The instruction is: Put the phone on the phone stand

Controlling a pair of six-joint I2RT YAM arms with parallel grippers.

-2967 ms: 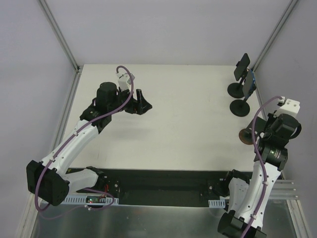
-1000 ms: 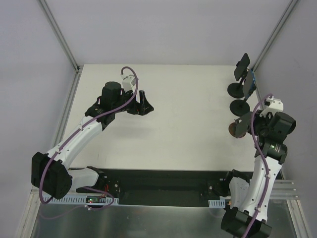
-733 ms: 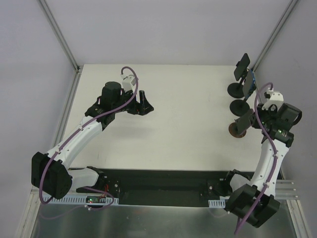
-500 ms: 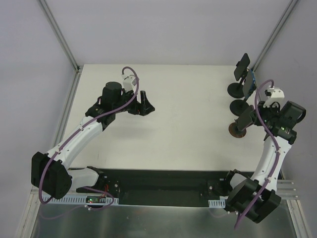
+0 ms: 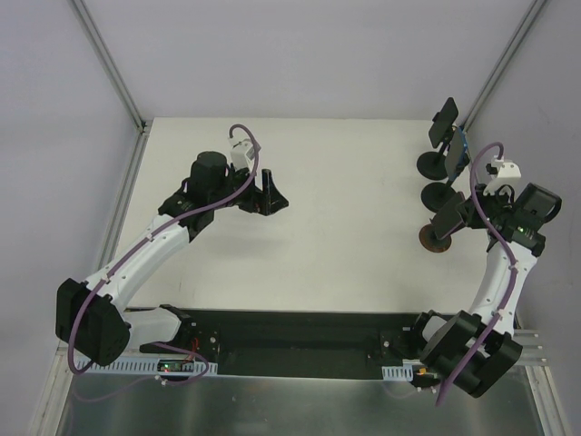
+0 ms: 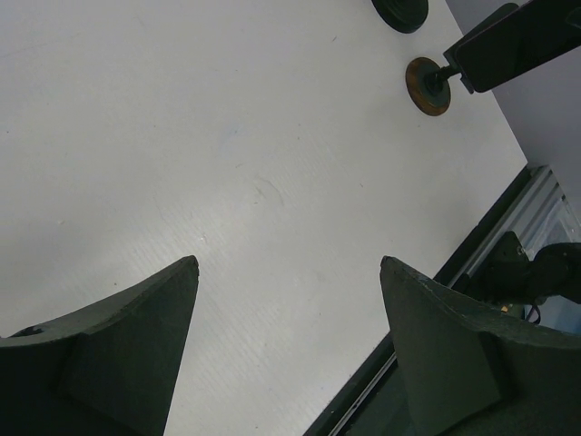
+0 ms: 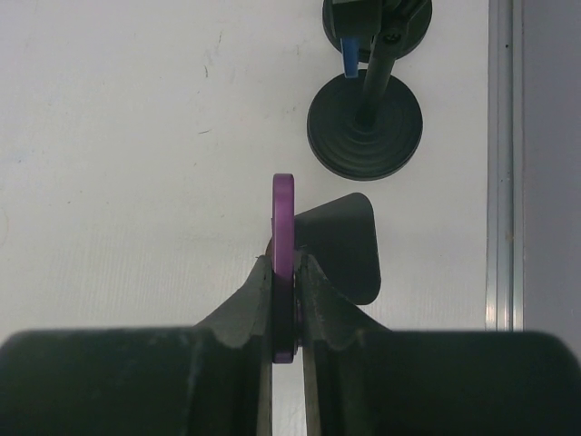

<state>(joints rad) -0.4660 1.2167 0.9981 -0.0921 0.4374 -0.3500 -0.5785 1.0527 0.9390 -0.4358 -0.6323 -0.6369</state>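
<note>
My right gripper is shut on the phone, a thin slab with a purple edge seen edge-on between the fingers in the right wrist view. The phone hangs over the phone stand, which has a brown round base and stands near the table's right edge. In the left wrist view the phone meets the top of the brown stand's stem; I cannot tell whether it rests in it. My left gripper stands open over bare table at the left, holding nothing.
Two other stands with black bases stand just behind the brown one, each carrying a phone. The nearer black base lies straight ahead of the held phone. The table's right rail runs close by.
The right arm's wrist has swung out to the right and the phone has shifted a little back and left over the brown stand. The left gripper has drifted slightly right, still open.
</note>
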